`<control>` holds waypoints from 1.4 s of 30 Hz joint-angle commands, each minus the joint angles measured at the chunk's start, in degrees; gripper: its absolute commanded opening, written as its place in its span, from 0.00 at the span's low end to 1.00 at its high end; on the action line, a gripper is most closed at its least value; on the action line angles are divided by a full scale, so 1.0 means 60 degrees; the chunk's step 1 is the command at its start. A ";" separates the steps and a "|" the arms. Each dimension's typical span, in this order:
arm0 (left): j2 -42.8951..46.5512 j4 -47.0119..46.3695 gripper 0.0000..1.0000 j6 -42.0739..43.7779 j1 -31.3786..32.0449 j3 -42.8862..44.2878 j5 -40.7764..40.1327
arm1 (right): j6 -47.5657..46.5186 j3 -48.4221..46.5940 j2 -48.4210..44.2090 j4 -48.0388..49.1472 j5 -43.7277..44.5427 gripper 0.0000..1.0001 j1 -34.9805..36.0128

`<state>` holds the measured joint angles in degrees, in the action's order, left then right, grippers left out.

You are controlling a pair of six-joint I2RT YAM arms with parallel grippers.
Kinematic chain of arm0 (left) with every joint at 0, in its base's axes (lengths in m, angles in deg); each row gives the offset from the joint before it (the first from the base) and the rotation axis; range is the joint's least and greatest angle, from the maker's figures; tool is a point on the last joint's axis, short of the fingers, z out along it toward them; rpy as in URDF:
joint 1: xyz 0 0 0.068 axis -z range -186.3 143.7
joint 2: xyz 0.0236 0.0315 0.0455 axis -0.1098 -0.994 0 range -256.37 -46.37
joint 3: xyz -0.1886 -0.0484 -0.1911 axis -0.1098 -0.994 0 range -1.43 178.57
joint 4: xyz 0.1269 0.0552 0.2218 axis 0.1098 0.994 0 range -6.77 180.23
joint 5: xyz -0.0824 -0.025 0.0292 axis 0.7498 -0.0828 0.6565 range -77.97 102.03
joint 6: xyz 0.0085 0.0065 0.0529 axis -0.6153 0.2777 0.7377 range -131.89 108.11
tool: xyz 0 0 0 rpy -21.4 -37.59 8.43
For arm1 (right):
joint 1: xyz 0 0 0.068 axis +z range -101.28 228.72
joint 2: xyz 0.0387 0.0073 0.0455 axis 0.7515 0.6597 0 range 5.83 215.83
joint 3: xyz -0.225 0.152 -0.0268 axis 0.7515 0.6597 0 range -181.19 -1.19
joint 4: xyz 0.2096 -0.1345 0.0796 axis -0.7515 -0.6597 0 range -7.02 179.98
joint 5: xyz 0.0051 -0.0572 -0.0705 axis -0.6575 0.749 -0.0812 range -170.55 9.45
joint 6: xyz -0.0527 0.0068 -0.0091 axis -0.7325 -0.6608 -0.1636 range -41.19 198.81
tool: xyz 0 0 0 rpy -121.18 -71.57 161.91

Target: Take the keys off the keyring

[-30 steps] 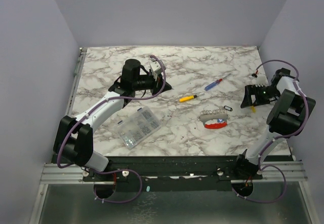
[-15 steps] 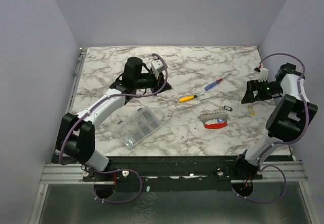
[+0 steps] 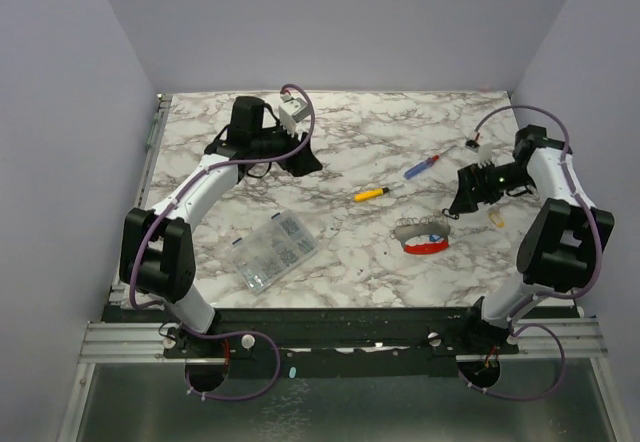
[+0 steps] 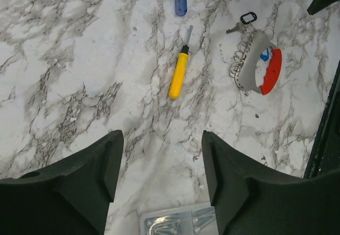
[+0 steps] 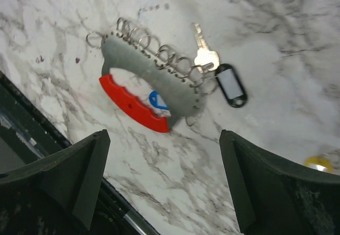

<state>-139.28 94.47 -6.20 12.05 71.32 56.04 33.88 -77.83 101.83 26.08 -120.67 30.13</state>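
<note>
The keyring lies on the marble table, a grey curved piece with wire loops joined to a red band. A silver key with a black tag hangs on its end loop, and a blue tag sits inside the curve. A yellow tag lies loose to the right. My right gripper hovers open just right of the keyring, its jaws holding nothing. My left gripper is far back left, open and empty; its view shows the keyring at a distance.
A yellow-handled screwdriver and a blue-and-red screwdriver lie behind the keyring. A clear compartment box of small parts sits front left, under the left gripper's view. The table's black front edge runs close to the keyring.
The left gripper has opened from shut and swung back and to the left. The right gripper has moved left toward the keyring, staying open; the yellow tag now shows on the table.
</note>
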 commanded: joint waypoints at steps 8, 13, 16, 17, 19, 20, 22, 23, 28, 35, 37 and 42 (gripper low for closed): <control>0.0331 0.0572 0.76 0.0317 -0.0099 -0.0298 -0.0426 | 0.0046 0.1959 0.0655 0.0835 0.0994 0.91 0.1158; 0.0307 0.0572 0.76 0.0404 -0.0093 -0.0419 -0.0437 | 0.0270 0.2413 0.1256 0.1257 0.0970 0.89 0.1644; 0.0260 0.0568 0.76 0.0432 -0.0094 -0.0423 -0.0394 | 0.0390 0.2573 0.1542 0.1286 0.0618 0.86 0.2022; 0.0253 0.0561 0.76 0.0434 -0.0088 -0.0434 -0.0317 | 0.0430 0.2629 0.1563 0.1252 0.0458 0.85 0.2182; 0.0165 0.0564 0.76 0.0470 -0.0051 -0.0449 -0.0198 | 0.0382 0.2698 0.1503 0.1074 -0.0057 0.84 0.2455; 0.0109 0.0549 0.75 0.0472 -0.0005 -0.0458 -0.0164 | 0.0326 0.2694 0.1440 0.0949 -0.0314 0.84 0.2542; -0.0045 0.0553 0.75 0.0525 0.0172 -0.0492 -0.0222 | 0.0302 0.2615 0.1273 0.0786 -0.0592 0.83 0.2613; -0.0121 0.0555 0.74 0.0532 0.0266 -0.0494 -0.0266 | 0.0327 0.2565 0.1160 0.0798 -0.0581 0.82 0.2616; -0.0469 0.0546 0.71 0.0728 0.0743 -0.0398 -0.0168 | 0.0513 0.2489 0.0742 0.1230 -0.0099 0.76 0.2615; -0.1021 0.0279 0.70 0.0842 0.1680 -0.0011 -0.0372 | -0.0550 0.2661 -0.1101 0.1679 -0.0515 0.66 0.2932; -0.1243 0.0274 0.70 0.0512 0.1577 0.0321 -0.0271 | -0.0859 0.2867 -0.1488 0.2223 -0.0059 0.66 0.3322; -0.1457 0.0216 0.70 0.0010 0.1074 0.0639 0.0172 | -0.1616 0.3112 -0.1404 0.3012 0.1046 0.60 0.4355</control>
<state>-147.52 96.57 -3.27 21.31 72.61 54.21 29.62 -61.02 91.56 39.28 -119.84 52.58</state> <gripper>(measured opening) 0.705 0.620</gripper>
